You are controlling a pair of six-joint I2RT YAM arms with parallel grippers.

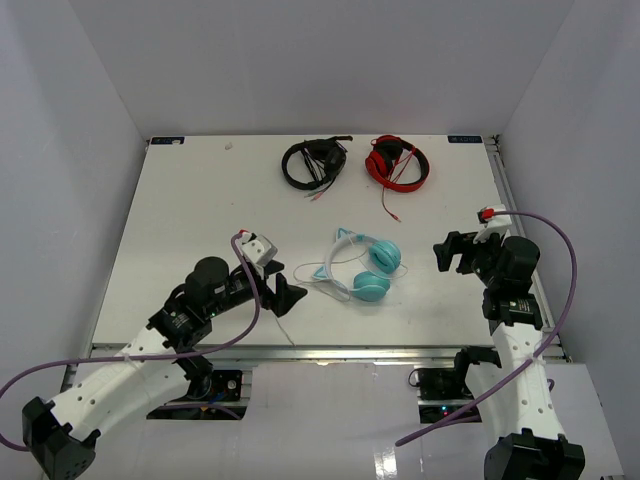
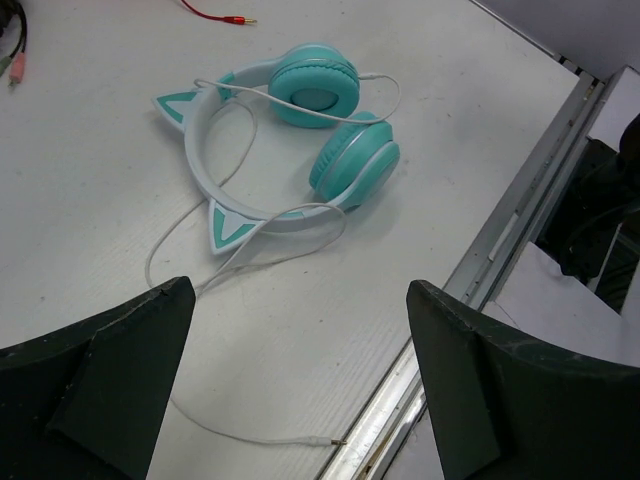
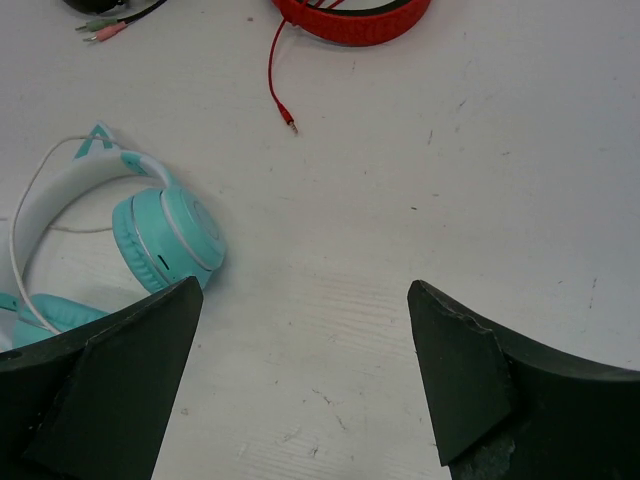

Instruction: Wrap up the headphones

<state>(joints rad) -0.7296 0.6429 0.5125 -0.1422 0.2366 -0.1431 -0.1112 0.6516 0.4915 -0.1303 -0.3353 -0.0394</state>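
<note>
Left gripper wide open & empty: we'd pinch the thin white cable nr its plug, then loop it round the teal cat-eared headphones.

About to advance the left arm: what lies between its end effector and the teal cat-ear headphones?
Only the thin white cable of the teal headphones, looping across the white tabletop ahead of the left end effector (left wrist view).

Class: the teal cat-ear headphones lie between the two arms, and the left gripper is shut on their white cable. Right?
No. The left gripper is open, off the white cable, which lies loose on the table, as the left wrist view shows. The teal headphones do lie between the arms.
</note>
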